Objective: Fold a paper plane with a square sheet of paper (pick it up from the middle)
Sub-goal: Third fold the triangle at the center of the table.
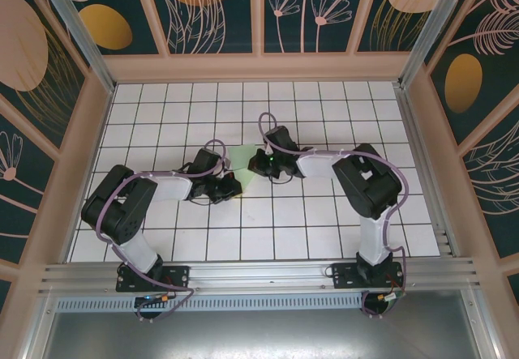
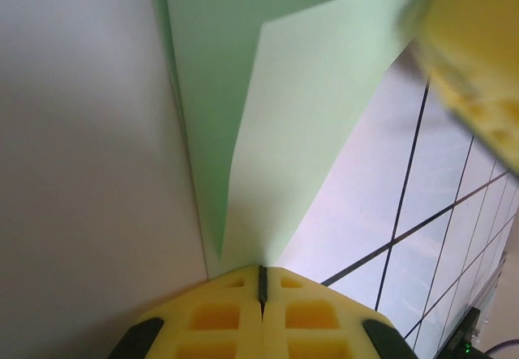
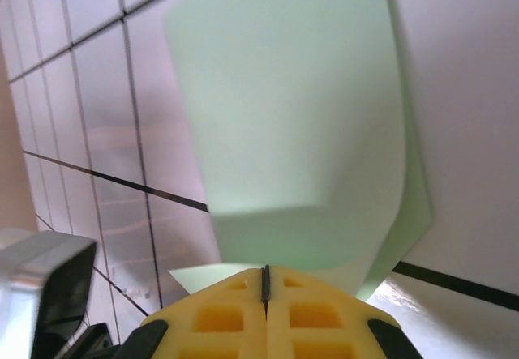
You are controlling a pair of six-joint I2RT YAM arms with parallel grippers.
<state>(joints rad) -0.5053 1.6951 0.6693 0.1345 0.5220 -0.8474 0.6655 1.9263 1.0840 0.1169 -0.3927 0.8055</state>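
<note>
The square sheet of paper (image 1: 243, 161) is pale mint green and lies between the two grippers at the table's middle. It is bent over on itself and has no paper plane shape. My left gripper (image 1: 229, 187) is shut, and in the left wrist view the paper (image 2: 300, 116) narrows right into its closed yellow tips (image 2: 261, 282). My right gripper (image 1: 264, 163) is also shut. In the right wrist view a curled flap of the paper (image 3: 300, 108) rises from its closed tips (image 3: 264, 274). The right gripper's yellow finger (image 2: 478, 59) shows blurred at the left wrist view's upper right.
The white grid-tiled table (image 1: 324, 213) is walled by wooden panels (image 1: 77, 164) on the left, back and right. A metal rail (image 1: 259, 274) with both arm bases runs along the near edge. Purple cables loop over both arms.
</note>
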